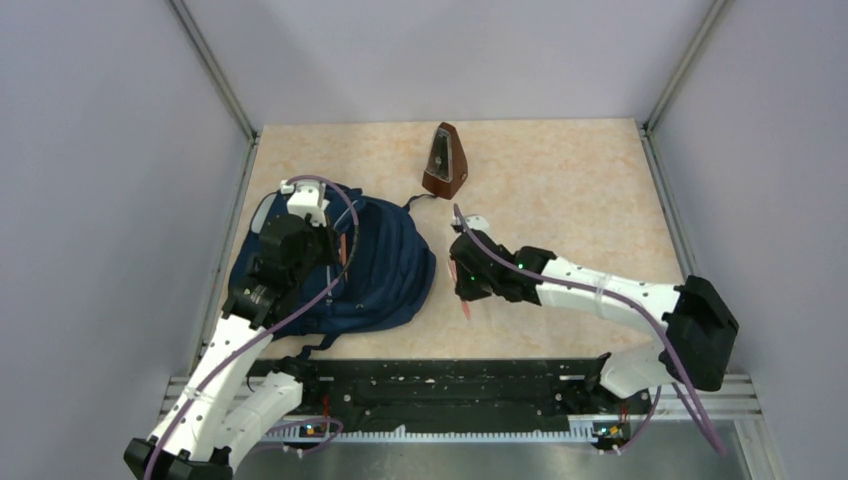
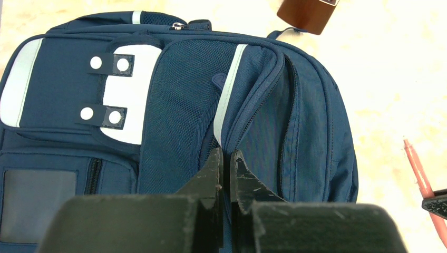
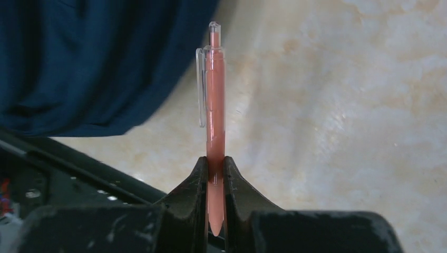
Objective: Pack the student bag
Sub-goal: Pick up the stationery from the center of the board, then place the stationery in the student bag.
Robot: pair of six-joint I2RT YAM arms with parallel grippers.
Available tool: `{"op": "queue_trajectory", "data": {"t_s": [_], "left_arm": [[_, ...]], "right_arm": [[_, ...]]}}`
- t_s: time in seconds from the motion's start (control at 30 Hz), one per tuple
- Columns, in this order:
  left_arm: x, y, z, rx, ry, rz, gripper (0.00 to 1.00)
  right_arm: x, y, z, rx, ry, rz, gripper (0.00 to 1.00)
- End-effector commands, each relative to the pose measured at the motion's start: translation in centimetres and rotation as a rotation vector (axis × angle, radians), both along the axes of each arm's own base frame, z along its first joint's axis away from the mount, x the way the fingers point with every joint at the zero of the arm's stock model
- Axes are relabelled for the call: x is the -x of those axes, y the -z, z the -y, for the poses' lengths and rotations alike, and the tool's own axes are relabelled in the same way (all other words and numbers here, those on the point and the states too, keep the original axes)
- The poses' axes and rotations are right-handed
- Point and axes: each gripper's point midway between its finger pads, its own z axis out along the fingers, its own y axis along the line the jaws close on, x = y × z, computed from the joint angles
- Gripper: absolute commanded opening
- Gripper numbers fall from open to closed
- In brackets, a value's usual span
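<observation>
So, your R gripper (image 3: pixel 214 163) clamps orange plastic pen (image 3: pixel 215 95) beside navy fabric backpack (image 2: pixel 179 105); L gripper (image 2: pixel 225 155) pinches its flap; pen not yet in.

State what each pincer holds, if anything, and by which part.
Right pincer: orange pen, near its writing tip. Left pincer: student bag, by its opening's edge.

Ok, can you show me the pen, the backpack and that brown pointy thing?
pen (image 3: pixel 215 105): right wrist view, on the middle of its orange barrel.
backpack (image 1: pixel 390 268): top view, on its blue fabric, right side.
brown pointy thing (image 1: pixel 445 165): top view, on its front face.
</observation>
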Motion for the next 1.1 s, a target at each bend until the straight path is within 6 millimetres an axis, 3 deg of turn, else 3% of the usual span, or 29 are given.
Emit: {"op": "queue_trajectory", "data": {"t_s": [0.0,0.3,0.57,0.77,1.07], "left_arm": [[-0.7,-3.7,-0.2,0.027,-0.010,0.143,0.00],[-0.7,-3.6,0.0,0.027,-0.002,0.146,0.00],[-0.6,-3.9,0.1,0.034,0.004,0.153,0.00],[-0.4,-3.9,0.3,0.041,0.017,0.153,0.00],[-0.5,-3.9,0.5,0.046,0.023,0.152,0.00]], "right_arm": [[-1.5,-7.7,-6.2,-0.265,-0.101,0.102,0.00],[-3.3,-11.5,-15.9,-0.484,-0.190,0.118,0.00],[-4.3,-11.8,-21.0,-0.600,-0.155,0.022,0.00],[-5.3,-10.5,-23.1,-0.633,-0.095,-0.063,0.00],[-7.2,-9.8,-24.5,-0.690,0.007,-0.062,0.00]]}}
